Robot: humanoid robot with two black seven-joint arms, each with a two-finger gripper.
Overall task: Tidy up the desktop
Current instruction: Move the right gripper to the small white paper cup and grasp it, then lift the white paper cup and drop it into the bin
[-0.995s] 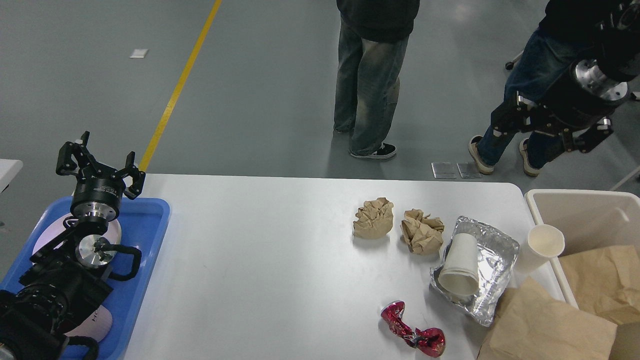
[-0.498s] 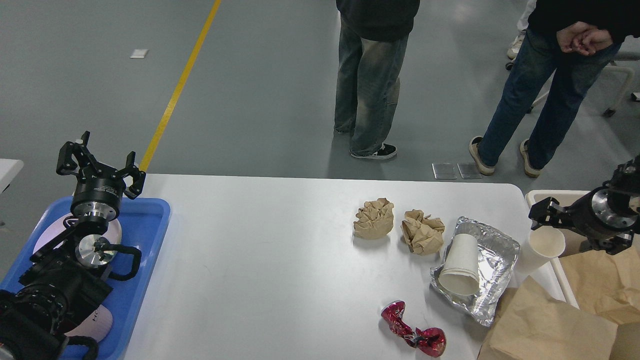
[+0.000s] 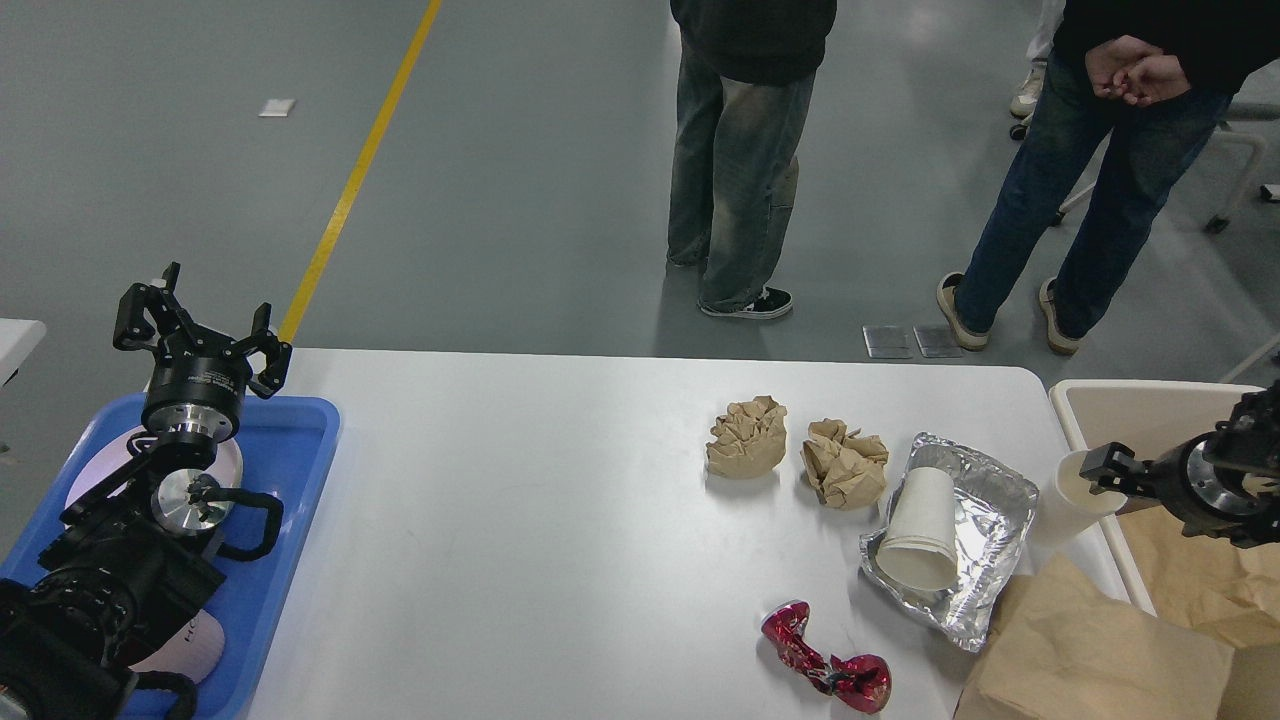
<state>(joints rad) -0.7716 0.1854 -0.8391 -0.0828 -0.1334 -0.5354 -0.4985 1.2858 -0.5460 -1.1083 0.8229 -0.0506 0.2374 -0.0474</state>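
Open desktop (image 3: 520, 520) left of paper wads (image 3: 746, 436)

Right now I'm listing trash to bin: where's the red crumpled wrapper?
In the head view, the red crumpled wrapper lies near the desktop's near edge, right of centre, just left of the foil tray.

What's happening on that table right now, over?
Left gripper open, empty, above blue tray. Right gripper at upright paper cup, grip unclear. Desktop uncleared: paper wads, foil tray, red wrapper.

White desktop (image 3: 520, 520), two crumpled paper balls (image 3: 747, 436), foil tray (image 3: 985, 545), red wrapper (image 3: 825, 670)
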